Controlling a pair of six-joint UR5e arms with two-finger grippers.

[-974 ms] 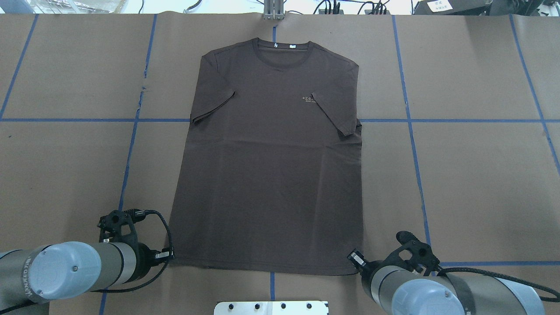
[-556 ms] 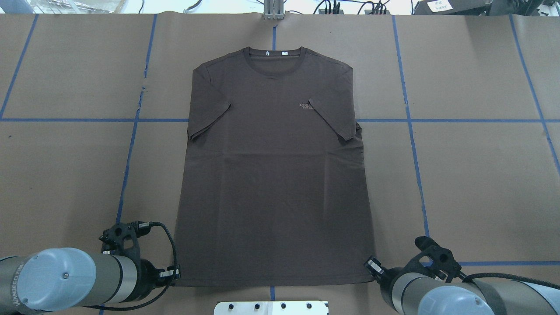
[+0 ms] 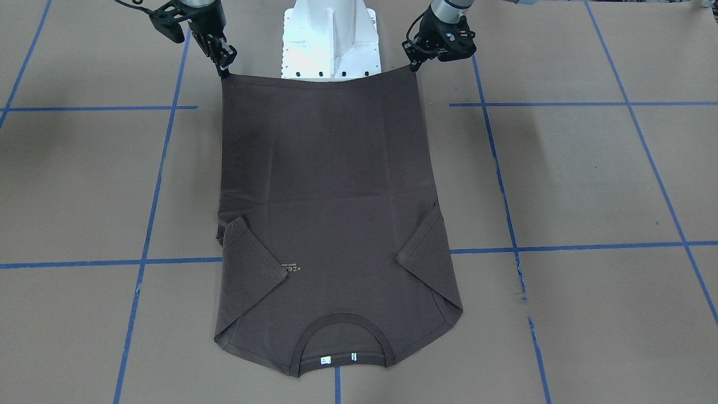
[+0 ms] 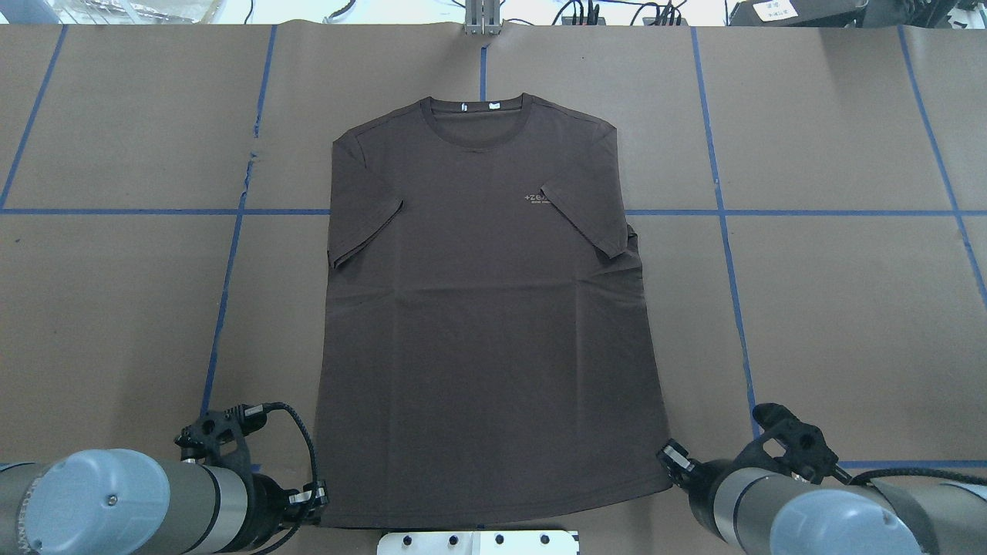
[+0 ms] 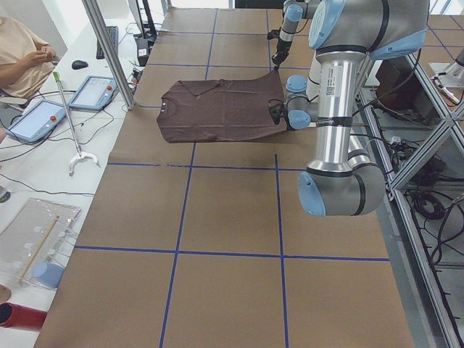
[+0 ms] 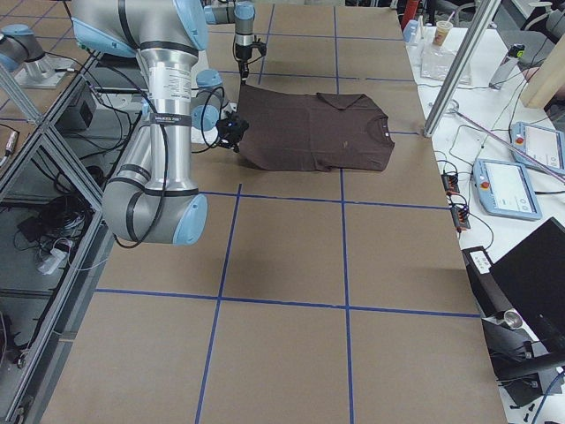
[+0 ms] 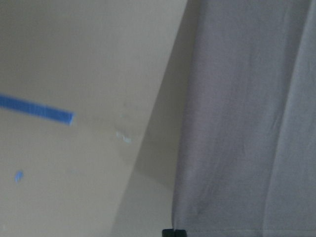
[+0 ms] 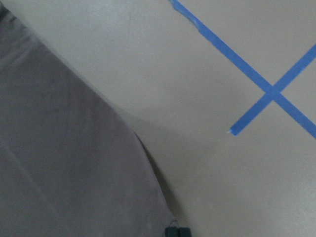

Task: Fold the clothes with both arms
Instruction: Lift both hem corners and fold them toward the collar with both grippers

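Dark brown T-shirt (image 4: 486, 308) lies face up mid-bench, collar at the far side, both sleeves folded inward. Left end effector (image 4: 314, 497) pinches one hem corner and right end effector (image 4: 671, 455) pinches the other, with the hem raised beside the white pedestal (image 3: 331, 39). Brown bench (image 4: 848, 324), gridded with blue tape lines (image 4: 725, 254), stretches wide on either side.

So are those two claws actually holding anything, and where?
Yes, both hold the dark brown T-shirt. The left gripper pinches one bottom hem corner and the right gripper pinches the other, on the side nearest the robot.
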